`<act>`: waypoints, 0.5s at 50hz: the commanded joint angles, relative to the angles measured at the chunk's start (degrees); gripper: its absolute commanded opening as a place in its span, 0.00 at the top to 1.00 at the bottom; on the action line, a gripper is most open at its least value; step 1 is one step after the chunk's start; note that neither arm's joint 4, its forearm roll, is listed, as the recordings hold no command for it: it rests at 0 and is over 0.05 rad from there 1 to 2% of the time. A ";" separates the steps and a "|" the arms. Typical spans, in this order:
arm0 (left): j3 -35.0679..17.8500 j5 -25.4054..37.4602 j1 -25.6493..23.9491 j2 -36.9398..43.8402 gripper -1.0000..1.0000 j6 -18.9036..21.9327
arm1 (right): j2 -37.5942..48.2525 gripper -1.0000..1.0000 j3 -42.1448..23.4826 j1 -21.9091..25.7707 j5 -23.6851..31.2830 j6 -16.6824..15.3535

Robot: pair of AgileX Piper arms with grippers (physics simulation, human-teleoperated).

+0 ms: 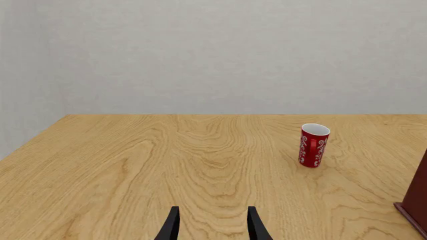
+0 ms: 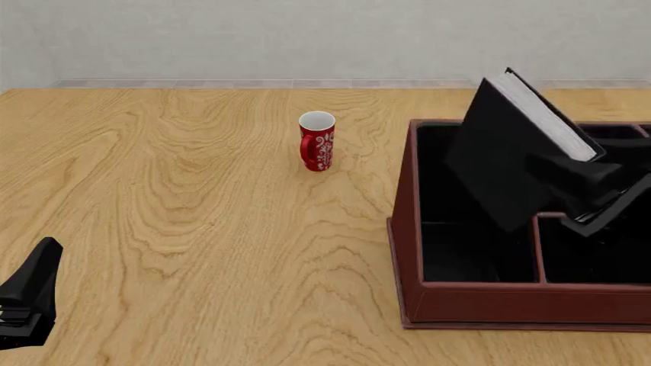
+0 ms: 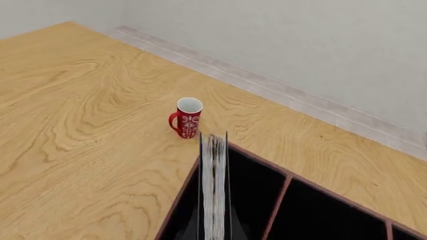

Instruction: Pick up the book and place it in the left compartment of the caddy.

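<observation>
The right claw (image 2: 585, 191) is squeezed tight on the plain black hardcover book with white pages (image 2: 514, 152). It holds the book up in the air, tipped over, with its low corner hanging above the big reddish-brown wooden caddy (image 2: 508, 305) at the right side of the desk. The book is not inside yet.

The long, narrow, black-lined left compartment (image 2: 458, 229) sits just under the book. To do this step well, I think the claw should turn the book so it stands straight and lines up with that long slot. Then it should go down slowly. The slot is thin, so the book could bump the caddy's outer wall or the thin divider (image 2: 540, 248) if it stays tipped. In the right wrist view the white pages (image 3: 214, 185) already point down into the caddy near its corner.

The red mug with white swirls (image 2: 317, 142) stands on the wooden desk (image 2: 183, 213) near the far edge, apart from the caddy, so it should not be in the way.

The left claw (image 1: 212, 225) is spread wide with nothing in it, low near the desk's near left corner.
</observation>
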 commanded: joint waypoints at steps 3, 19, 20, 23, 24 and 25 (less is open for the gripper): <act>0.00 0.00 0.00 0.00 0.00 0.00 | -1.65 1.00 3.20 -2.62 -3.04 2.17; 0.00 0.00 0.00 0.00 0.00 0.00 | 2.13 1.00 6.67 -1.96 -8.75 4.72; 0.00 0.00 0.00 0.00 0.00 0.00 | 2.13 1.00 6.68 -1.96 -8.76 4.72; 0.00 0.00 0.00 0.00 0.00 0.00 | 3.08 1.00 7.03 -1.92 -9.76 5.04; 0.00 0.00 0.00 0.00 0.00 0.00 | 3.13 1.00 7.10 -1.95 -9.94 5.10; 0.00 0.00 0.00 0.00 0.00 0.00 | 3.33 1.00 7.22 -1.86 -10.23 5.06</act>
